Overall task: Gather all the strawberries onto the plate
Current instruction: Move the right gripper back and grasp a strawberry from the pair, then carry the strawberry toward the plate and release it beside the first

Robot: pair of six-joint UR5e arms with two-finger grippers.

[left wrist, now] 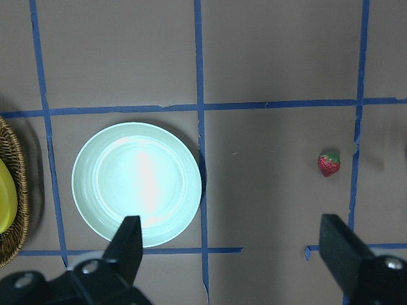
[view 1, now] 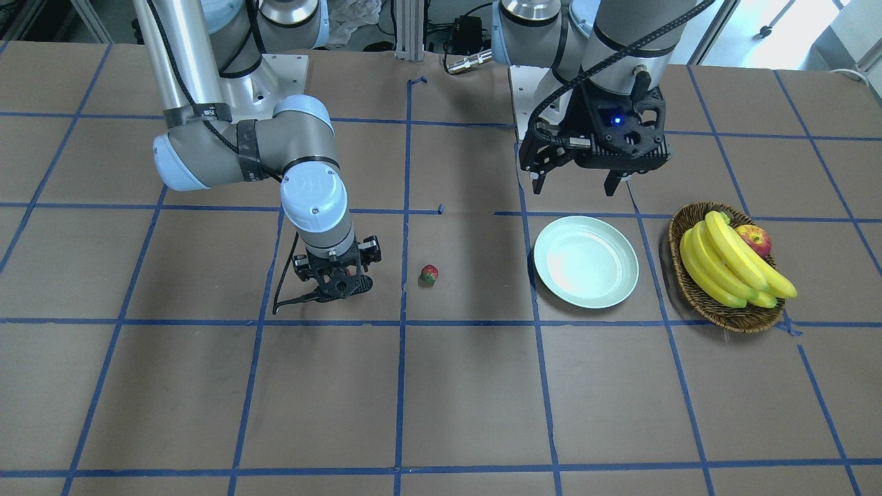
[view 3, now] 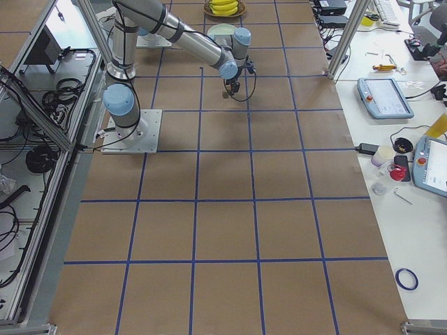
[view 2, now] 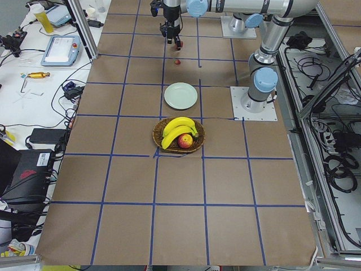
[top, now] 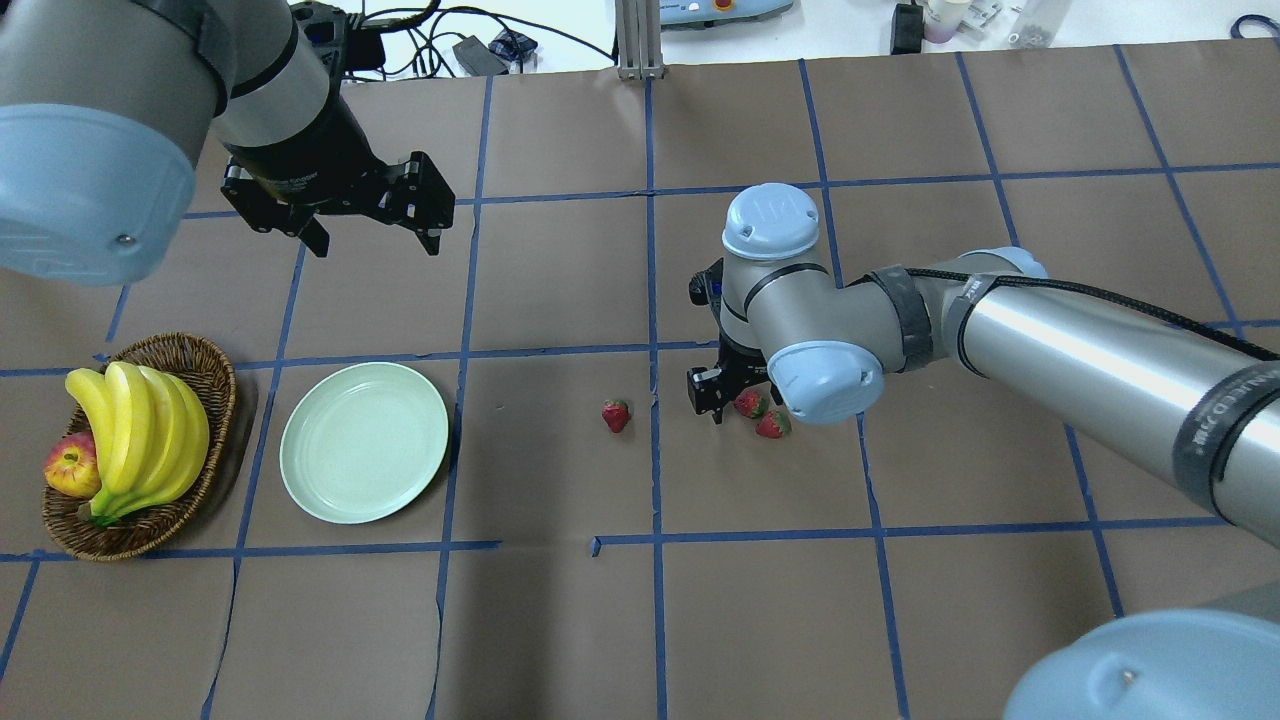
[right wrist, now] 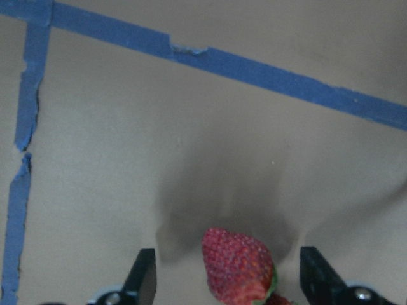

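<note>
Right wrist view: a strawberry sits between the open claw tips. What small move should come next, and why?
Likely close the right claw on that strawberry. The berry lies centred in the open claw with neither side touching it, and the plate holds nothing yet.

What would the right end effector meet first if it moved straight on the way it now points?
Most likely a strawberry: in the right wrist view it lies on the table between the open fingers of the right end effector, touching neither. How much height remains above it is unclear.
</note>
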